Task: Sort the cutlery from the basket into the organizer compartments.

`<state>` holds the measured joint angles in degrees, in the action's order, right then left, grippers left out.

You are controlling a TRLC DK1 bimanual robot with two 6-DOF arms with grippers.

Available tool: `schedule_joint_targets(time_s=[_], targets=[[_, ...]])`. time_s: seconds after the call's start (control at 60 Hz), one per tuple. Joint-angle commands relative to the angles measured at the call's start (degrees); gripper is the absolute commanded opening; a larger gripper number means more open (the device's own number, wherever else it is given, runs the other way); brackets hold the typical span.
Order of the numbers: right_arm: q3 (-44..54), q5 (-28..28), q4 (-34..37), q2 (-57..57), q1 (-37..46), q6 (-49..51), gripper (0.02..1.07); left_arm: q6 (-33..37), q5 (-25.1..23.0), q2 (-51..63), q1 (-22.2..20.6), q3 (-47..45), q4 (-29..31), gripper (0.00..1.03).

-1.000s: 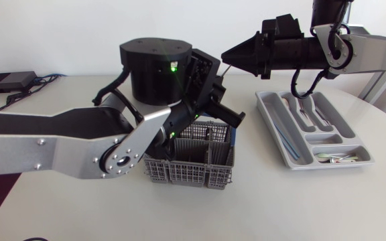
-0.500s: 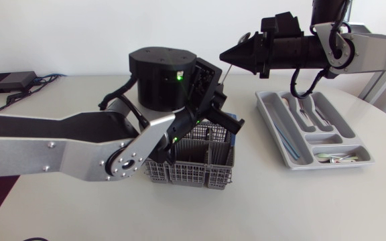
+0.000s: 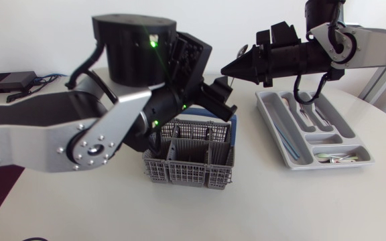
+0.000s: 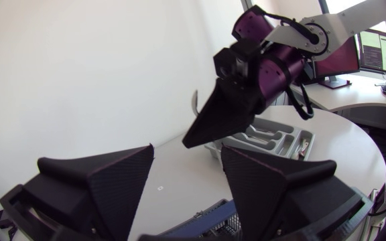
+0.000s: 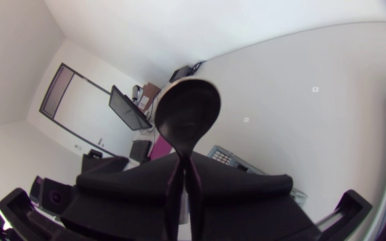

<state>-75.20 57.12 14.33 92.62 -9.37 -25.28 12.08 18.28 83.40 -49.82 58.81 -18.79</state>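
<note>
The table (image 3: 300, 201) carries everything. My left arm (image 3: 45, 134) bulks over its left half and my right arm (image 3: 374, 53) comes in high along the far edge. The basket (image 3: 189, 164) sits near the table's middle, and the organizer (image 3: 334, 165) lies toward the right edge with several pieces already in its compartments. The left gripper (image 4: 187, 164) hangs above the basket with its jaws spread and nothing between them. The right gripper (image 3: 228, 68) is in the air over the far edge, between basket and organizer. Its jaws are clamped on the handle of a spoon (image 5: 186, 117), with the bowl jutting out ahead of them. I judge the spoon light, rigid and smooth, probably polished metal, so it won't bend, but it could pivot or slide in a pinch this narrow. The best hold is on the flat of the handle near the balance point, never on the bowl. Compared with a second ago, the left arm has let go of the spoon and drawn back a little, coming away empty. The right arm has barely shifted, its tip a little lower.
</note>
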Motion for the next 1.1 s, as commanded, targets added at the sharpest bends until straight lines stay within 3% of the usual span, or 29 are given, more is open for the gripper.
schedule_joint_targets(time_s=[0.0,0.117,0.567,1.083], targets=[[-3.3,-1.3,4.6,-0.9,0.6,7.1,0.09,1.3,-0.1,-2.0,2.1,3.2,2.0,0.85],[-4.8,-4.4,12.0,-1.0,0.9,16.7,0.09,1.3,-0.2,-2.9,4.3,5.1,6.7,0.88],[-9.6,-13.4,33.5,0.0,11.0,49.8,0.09,2.0,-2.1,-6.7,12.3,4.8,14.9,0.93],[-1.9,-27.5,36.9,3.3,25.1,87.8,0.09,4.0,-2.6,-7.8,16.2,4.5,23.3,0.97]])
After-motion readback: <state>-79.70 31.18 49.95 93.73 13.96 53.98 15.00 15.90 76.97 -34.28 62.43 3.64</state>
